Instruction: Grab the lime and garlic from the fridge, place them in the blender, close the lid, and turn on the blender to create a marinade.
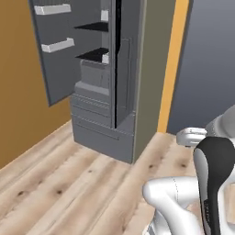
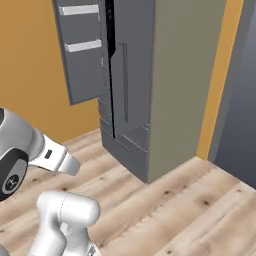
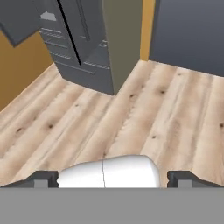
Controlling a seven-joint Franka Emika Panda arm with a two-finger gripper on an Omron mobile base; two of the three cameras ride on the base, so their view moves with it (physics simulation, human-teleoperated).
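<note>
The fridge (image 1: 103,121) stands ahead, tall and dark grey, with its left door (image 1: 55,55) swung open. White door bins (image 1: 57,45) line that door, and black inner shelves (image 1: 94,55) show in the gap. The right base view has the fridge (image 2: 127,95) at upper middle, and the hand view has the fridge (image 3: 83,48) at upper left. My gripper (image 3: 113,179) is open, its fingertips (image 3: 43,178) wide apart with nothing between them, well short of the fridge above bare floor. The lime, garlic, blender and lid are out of view.
Light wood floor (image 1: 69,183) stretches between me and the fridge. An orange wall (image 1: 18,92) runs along the left. An olive-grey side panel (image 1: 156,69) flanks the fridge's right, followed by an orange strip (image 1: 176,59) and a dark grey panel (image 1: 206,69).
</note>
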